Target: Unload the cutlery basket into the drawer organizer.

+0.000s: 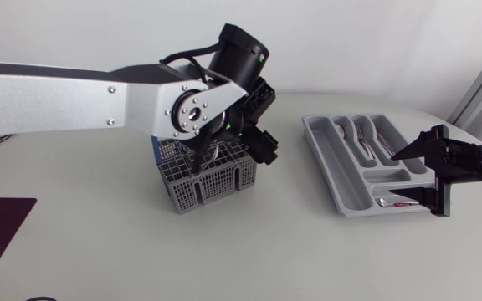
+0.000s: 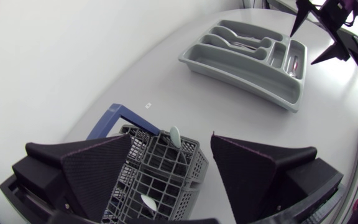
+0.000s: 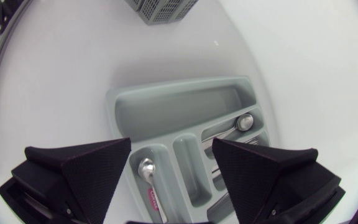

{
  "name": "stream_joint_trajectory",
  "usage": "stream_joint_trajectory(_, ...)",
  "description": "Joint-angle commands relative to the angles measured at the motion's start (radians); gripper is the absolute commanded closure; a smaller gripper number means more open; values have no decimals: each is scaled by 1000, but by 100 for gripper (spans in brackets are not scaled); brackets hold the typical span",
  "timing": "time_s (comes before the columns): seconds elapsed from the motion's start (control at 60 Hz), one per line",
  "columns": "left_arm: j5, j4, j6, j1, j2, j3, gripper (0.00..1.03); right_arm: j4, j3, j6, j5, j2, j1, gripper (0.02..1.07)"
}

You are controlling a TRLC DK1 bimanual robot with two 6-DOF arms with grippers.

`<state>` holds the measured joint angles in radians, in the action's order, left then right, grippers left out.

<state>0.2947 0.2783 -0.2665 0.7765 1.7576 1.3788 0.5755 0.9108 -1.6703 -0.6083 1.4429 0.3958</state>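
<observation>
**Left gripper [image 2: 170, 155] poised, fingers spread, over the cutlery basket [image 1: 210, 177].**
A pale spoon [image 2: 175, 135] stands in it: light, rigid, likely slippery, best pinched across its exposed end. Farther right, the right gripper [image 3: 171, 149] hangs open above the drawer organizer [image 1: 325, 155].

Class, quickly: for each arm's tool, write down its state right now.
Left tool: open, empty, above the cutlery basket.
Right tool: open, empty, above the drawer organizer.
</observation>
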Motion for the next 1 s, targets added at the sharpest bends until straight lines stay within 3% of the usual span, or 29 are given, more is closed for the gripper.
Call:
stream_joint_trajectory(0.0,50,-1,-8,29,37,45,9,12,-33,139,-18,-49,-38,6)
stream_joint_trajectory(0.2,172,52,19,86,94,103,9,3,-58,353,-42,-130,-109,6)
stream_joint_trajectory(0.367,247,108,53,122,152,164,9,-77,-116,500,-36,-199,-164,6)
stream_joint_trajectory(0.6,277,196,125,125,229,258,14,-177,-201,624,-10,-260,-219,6)
stream_joint_trajectory(0.817,297,234,170,110,284,307,21,-204,-253,633,-10,-296,-219,6)
stream_joint_trajectory(0.983,313,242,196,99,310,319,35,-210,-277,630,-15,-314,-216,6)
